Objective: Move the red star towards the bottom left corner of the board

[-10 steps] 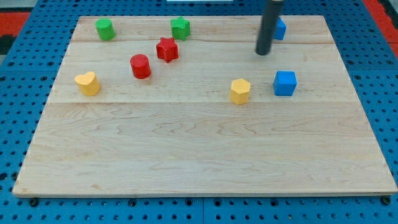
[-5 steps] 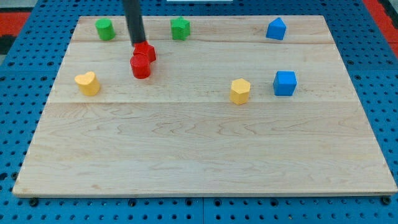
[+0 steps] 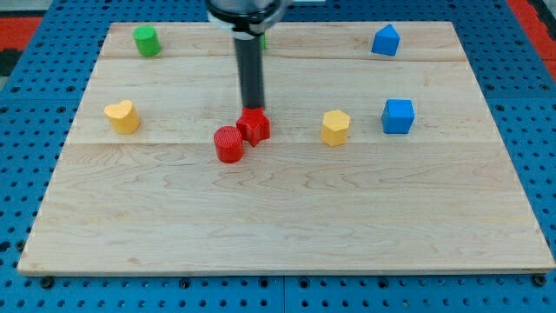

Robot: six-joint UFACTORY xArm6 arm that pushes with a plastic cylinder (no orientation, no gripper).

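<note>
The red star (image 3: 254, 127) lies near the middle of the wooden board (image 3: 287, 217), touching a red cylinder (image 3: 229, 144) at its lower left. My tip (image 3: 253, 107) stands right at the star's top edge, touching it or nearly so. The rod rises from there to the view's top.
A yellow heart (image 3: 122, 116) sits at the left. A yellow hexagon (image 3: 335, 127) and a blue cube (image 3: 398, 116) sit right of the star. A green cylinder (image 3: 146, 40) is at the top left, a blue block (image 3: 386, 40) at the top right. The rod hides most of the green star.
My tip swept from the top right to the left, then down and right. The red star and red cylinder were pushed down and right, toward the board's middle.
</note>
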